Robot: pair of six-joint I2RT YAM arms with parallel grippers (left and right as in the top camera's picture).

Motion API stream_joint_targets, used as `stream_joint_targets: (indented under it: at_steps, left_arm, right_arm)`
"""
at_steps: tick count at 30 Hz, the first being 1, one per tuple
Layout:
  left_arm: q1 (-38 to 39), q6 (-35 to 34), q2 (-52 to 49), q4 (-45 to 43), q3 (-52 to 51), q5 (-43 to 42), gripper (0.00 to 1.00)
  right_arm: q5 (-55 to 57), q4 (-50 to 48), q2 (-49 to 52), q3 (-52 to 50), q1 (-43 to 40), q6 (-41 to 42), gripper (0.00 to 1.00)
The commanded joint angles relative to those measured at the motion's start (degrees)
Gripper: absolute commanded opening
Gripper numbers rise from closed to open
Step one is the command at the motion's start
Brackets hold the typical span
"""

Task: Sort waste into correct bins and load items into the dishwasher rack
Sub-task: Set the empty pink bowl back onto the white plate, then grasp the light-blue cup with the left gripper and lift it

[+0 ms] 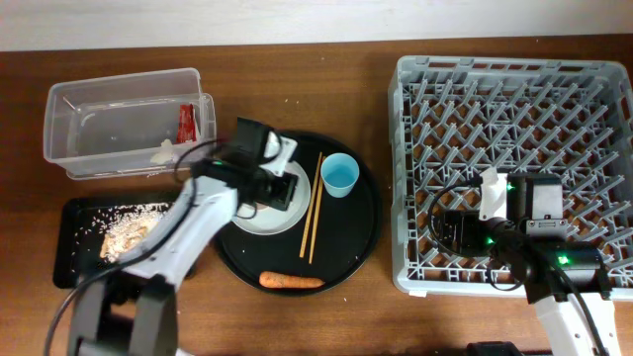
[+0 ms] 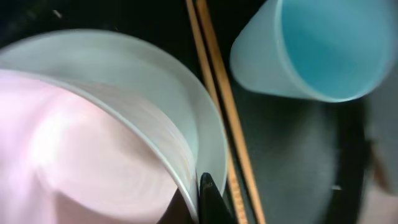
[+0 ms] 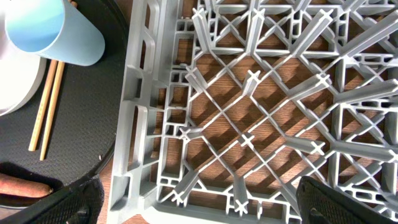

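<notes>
Sitting at left claw: bowl rim.

I see the wrapper and tissue inside the clear tub, and rice in the black tray. The carrot lies near the chopsticks, which sit between the plate, bearing the bowl, and the upright cup. The rack stands to the right.

White-shelled left arm and right arm, black wrist housings, black cables, green lights on the right.
</notes>
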State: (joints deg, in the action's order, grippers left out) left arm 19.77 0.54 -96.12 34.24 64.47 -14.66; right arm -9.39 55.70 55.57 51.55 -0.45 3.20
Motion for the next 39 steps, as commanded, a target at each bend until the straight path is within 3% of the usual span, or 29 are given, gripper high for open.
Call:
stream_joint_targets:
  at_steps: [1, 3, 5, 6, 7, 9, 13, 16, 19, 30, 32, 34, 35, 39]
  left_arm:
    - [2.14, -1.03, -3.13, -0.24, 0.92, 7.39, 0.00]
    - [2.21, -1.01, -3.26, -0.22, 0.92, 7.23, 0.00]
    - [2.21, -1.01, -3.23, -0.15, 1.29, 6.99, 0.11]
    - [2.21, -1.01, -3.17, 0.13, 1.66, 6.97, 0.19]
    - [2.21, -1.01, -2.84, 2.03, 3.28, 6.82, 0.34]
    - [2.21, -0.98, -2.36, 5.64, 6.78, 6.78, 0.45]
    - [2.34, -0.96, -2.32, 11.80, 15.85, 5.44, 0.50]
    - [2.56, -0.98, -2.32, 8.79, 18.47, -1.16, 0.50]
    - [3.74, -0.98, -3.04, 4.63, 18.47, -2.10, 0.52]
    - [7.74, -2.78, -16.20, 0.09, 18.47, -3.61, 0.52]
    - [7.82, -2.95, -17.40, 0.24, 18.47, -3.61, 0.22]
    - [7.82, -3.28, -17.27, 0.28, 18.71, -3.61, 0.05]
    - [7.80, -4.17, -17.22, 0.55, 19.28, -3.61, 0.00]
    - [6.21, -6.43, -17.22, 5.44, 23.67, -3.91, 0.00]
  right_arm:
    - [-0.52, 0.07, -0.17, 0.76, -0.33, 0.26, 0.98]
    - [-0.52, 0.07, -0.17, 0.76, -0.33, 0.26, 0.98]
    - [-0.52, 0.07, -0.17, 0.76, -0.33, 0.26, 0.98]
    - [-0.52, 0.07, -0.17, 0.76, -0.33, 0.26, 0.98]
    - [-0.52, 0.07, -0.17, 0.76, -0.33, 0.26, 0.98]
    - [-0.52, 0.07, -0.17, 0.76, -0.33, 0.26, 0.98]
    - [-0.52, 0.07, -0.17, 0.76, -0.33, 0.26, 0.98]
    - [-0.52, 0.07, -0.17, 0.76, -0.33, 0.26, 0.98]
    - [-0.52, 0.07, -0.17, 0.76, -0.33, 0.26, 0.98]
    - [-0.55, 0.09, -0.17, 0.76, -0.33, 0.26, 0.98]
    - [-0.52, 0.11, -0.17, 0.76, -0.33, 0.26, 0.98]
    - [-0.52, 0.09, -0.17, 0.76, -0.33, 0.26, 0.98]
    - [-0.52, 0.04, -0.17, 0.76, -0.33, 0.26, 0.98]
    - [-0.50, -1.75, -0.17, 0.76, -0.33, 0.26, 0.98]
